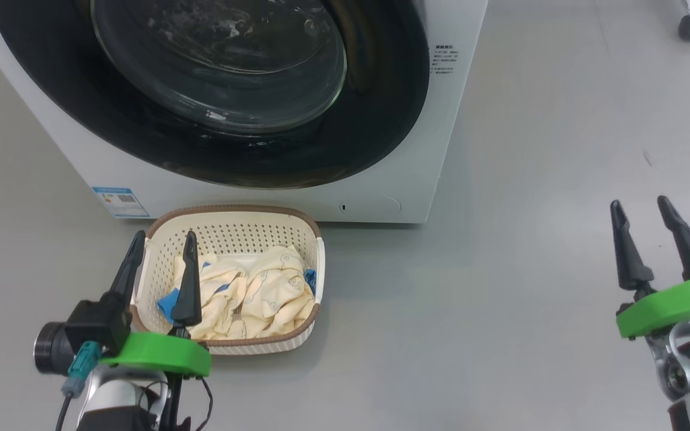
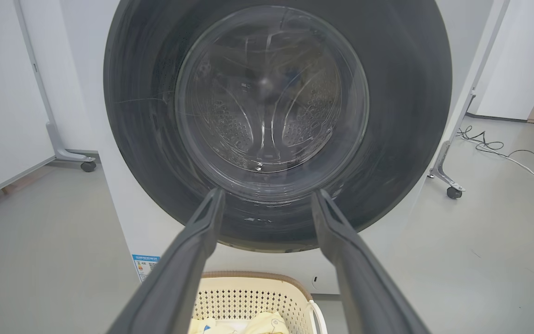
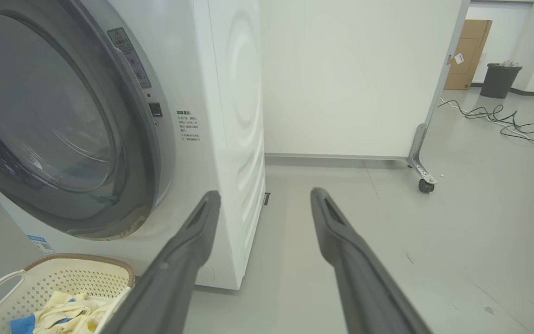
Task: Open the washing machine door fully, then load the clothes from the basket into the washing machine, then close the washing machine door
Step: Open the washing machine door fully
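Gaping empty: left pincer (image 1: 165,234) before the part-hidden clothes (image 1: 261,287), right pincer (image 1: 639,201) apart — washing machine door (image 1: 219,90) cropped above.

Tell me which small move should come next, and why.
Probably move the open right gripper toward the right edge of the round black-rimmed glass washing machine door: it looks shut, and the cream-yellow clothes lie in the perforated cream basket.

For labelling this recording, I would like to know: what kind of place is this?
Probably a lab or test room rather than a home laundry: the washing machine stands on a bare grey floor, beside a wheeled partition panel, with loose cables lying nearby.
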{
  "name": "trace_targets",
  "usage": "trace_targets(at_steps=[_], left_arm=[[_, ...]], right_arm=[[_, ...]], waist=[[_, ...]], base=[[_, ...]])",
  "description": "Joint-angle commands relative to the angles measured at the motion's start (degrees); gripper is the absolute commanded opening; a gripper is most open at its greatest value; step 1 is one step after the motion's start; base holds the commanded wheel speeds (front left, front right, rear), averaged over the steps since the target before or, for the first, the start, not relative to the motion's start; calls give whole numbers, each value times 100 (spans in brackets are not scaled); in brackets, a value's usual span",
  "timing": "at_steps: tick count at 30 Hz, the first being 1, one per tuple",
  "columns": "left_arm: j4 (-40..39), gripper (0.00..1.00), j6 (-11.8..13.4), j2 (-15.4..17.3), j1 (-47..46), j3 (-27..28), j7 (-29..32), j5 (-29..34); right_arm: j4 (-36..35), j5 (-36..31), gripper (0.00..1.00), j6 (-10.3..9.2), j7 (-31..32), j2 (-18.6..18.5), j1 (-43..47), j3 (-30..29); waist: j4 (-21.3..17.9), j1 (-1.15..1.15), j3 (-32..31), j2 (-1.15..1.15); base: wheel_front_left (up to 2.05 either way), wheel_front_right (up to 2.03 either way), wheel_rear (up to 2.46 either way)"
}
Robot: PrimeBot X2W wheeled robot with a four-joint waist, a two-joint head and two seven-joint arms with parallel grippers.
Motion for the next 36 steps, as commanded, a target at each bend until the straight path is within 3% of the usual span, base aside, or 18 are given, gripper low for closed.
trace_targets(at_steps=[1,2,11,17,21,24,28,36], left_arm=[[-213,100,-22,96,-235,189,-80,74],[-222,100,-24,96,-261,181,-80,81],[-252,100,-55,96,-531,74,-80,85],[-236,100,-61,96,-683,-50,-80,53],[-210,100,-66,96,-729,-119,-80,59],[-204,100,-68,96,-745,-155,-80,74],[-195,100,-72,96,-763,-190,-80,86],[-196,100,-78,96,-826,-301,-80,89]], right_arm=[[-166,232,80,59,-56,-6,-323,-5],[-138,361,0,59,-56,7,-395,-50],[504,2925,0,59,354,149,-1296,-323],[1012,5457,0,59,1611,261,-2126,-715],[1516,6585,0,59,2500,274,-2675,-1043],[1967,7142,0,59,3107,267,-3099,-1222],[2366,7408,0,59,3584,212,-3509,-1259],[2972,7497,0,59,4499,172,-4615,-940]], waist=[[17,0,86,0],[29,0,137,0],[205,0,491,0],[340,0,640,0],[431,0,680,0],[498,0,723,0],[570,0,768,0],[760,0,915,0]], base=[[0,0,0],[0,0,0],[0,0,0],[0,0,0],[0,0,0],[0,0,0],[0,0,0],[0,0,0]])
